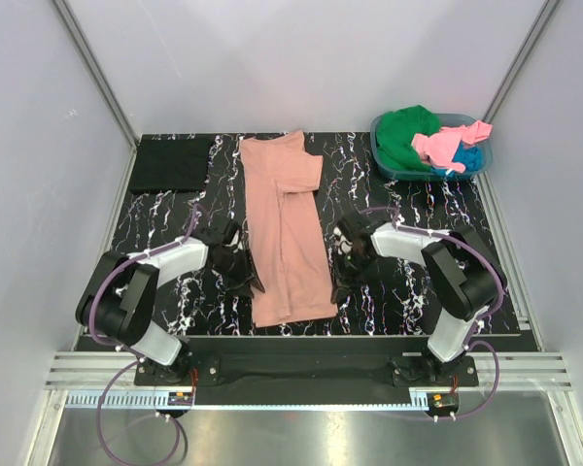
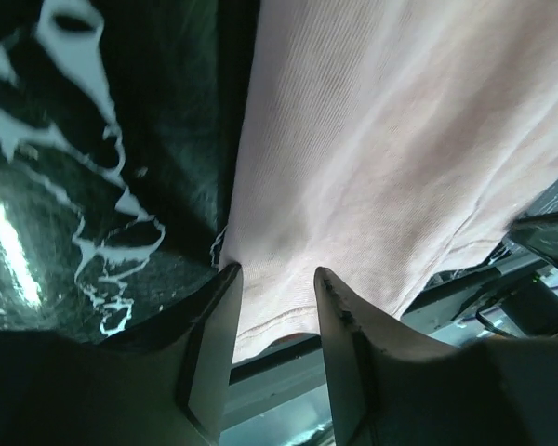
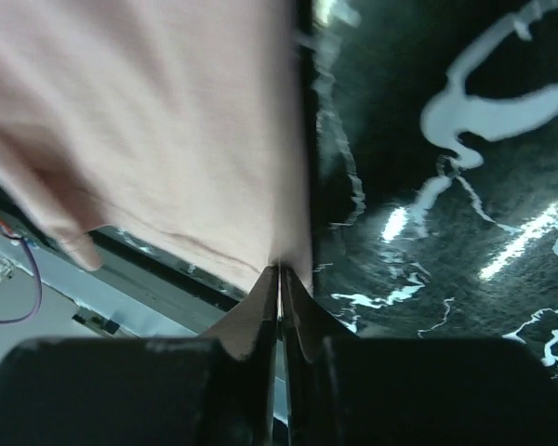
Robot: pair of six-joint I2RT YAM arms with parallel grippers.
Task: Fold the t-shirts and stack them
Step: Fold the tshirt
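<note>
Now L fingers spread w/ salmon tee hem between them, R fingers pinching its edge.

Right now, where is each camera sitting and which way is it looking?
Top camera: above and behind the arms, looking down at the black white-veined marble table and long salmon-pink cloth t-shirt; both arms show, left hand and right hand.
Left wrist camera: on the left arm, looking along its open fingers at the t-shirt's edge.
Right wrist camera: on the right arm, looking at its fingers pinched on the t-shirt's other edge.
Both wrist views share the t-shirt and table.
</note>
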